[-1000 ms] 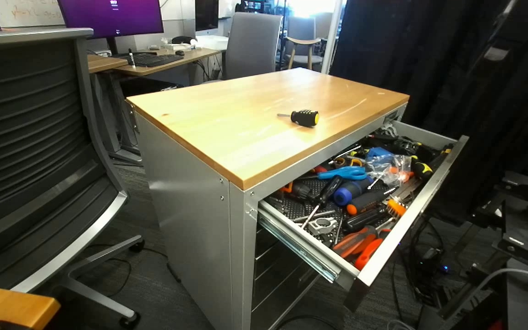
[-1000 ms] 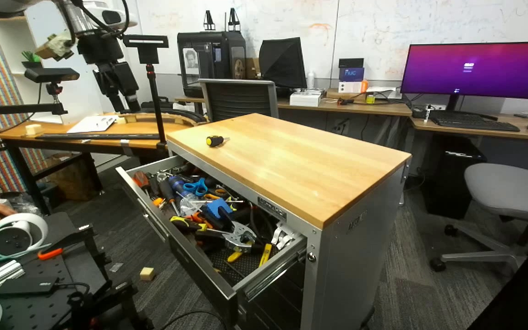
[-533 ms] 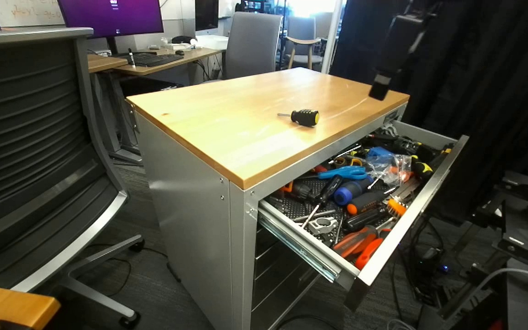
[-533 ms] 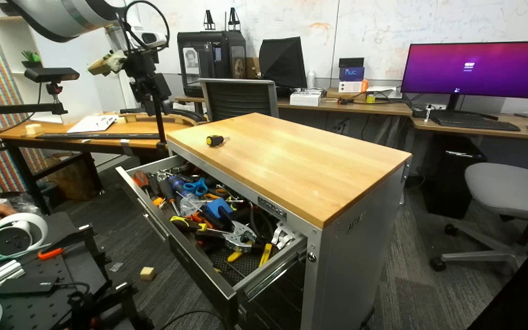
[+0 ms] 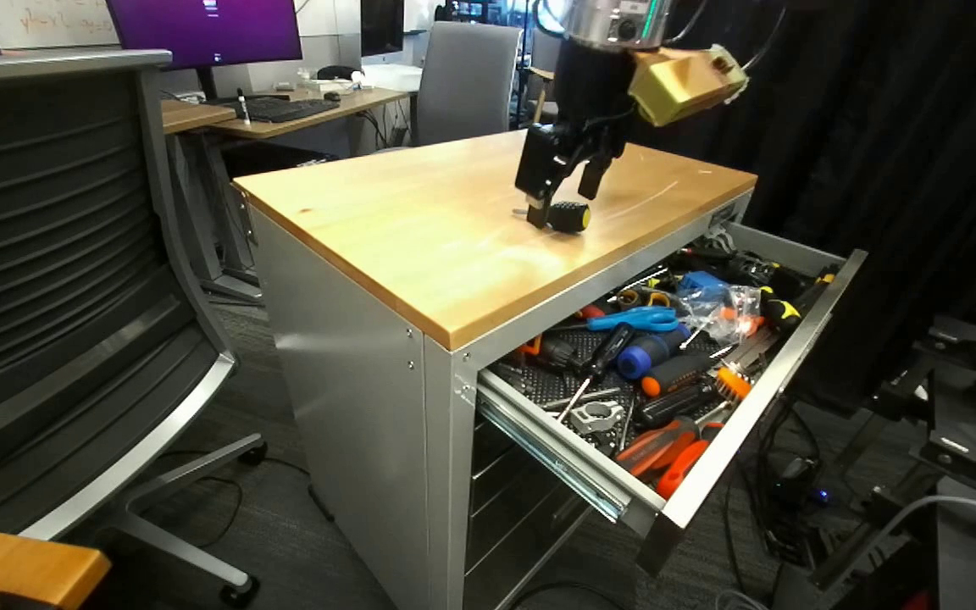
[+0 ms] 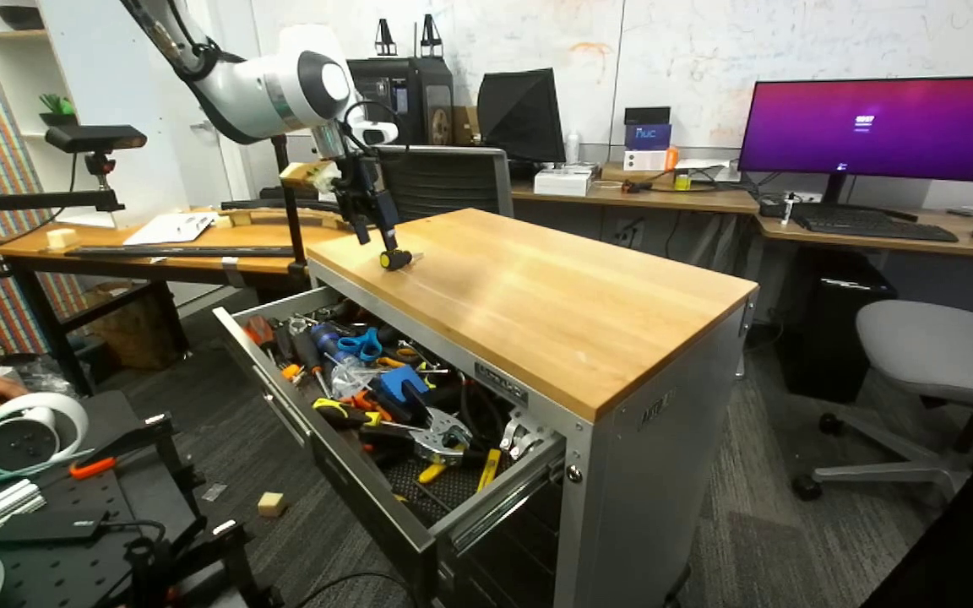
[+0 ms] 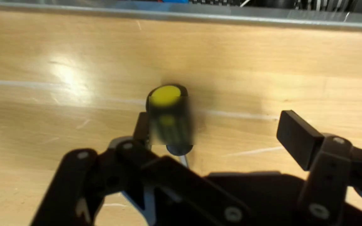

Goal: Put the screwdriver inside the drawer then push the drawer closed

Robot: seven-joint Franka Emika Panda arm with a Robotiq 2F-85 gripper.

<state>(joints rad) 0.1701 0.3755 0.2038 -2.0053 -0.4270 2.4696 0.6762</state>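
Picking up seems the current step: the hand [image 7: 219, 133] should next draw together and lift. Its fingers [image 7: 298, 138] stand wide apart, holding nothing, one just beside the screwdriver [image 7: 172, 122] (whether they touch, I cannot tell), the other well clear. The screwdriver lies on the wooden counter [image 7: 256, 72]; beyond, in an exterior view, the drawer [image 5: 762, 390] stands pulled out, tools [image 5: 681, 371] inside.
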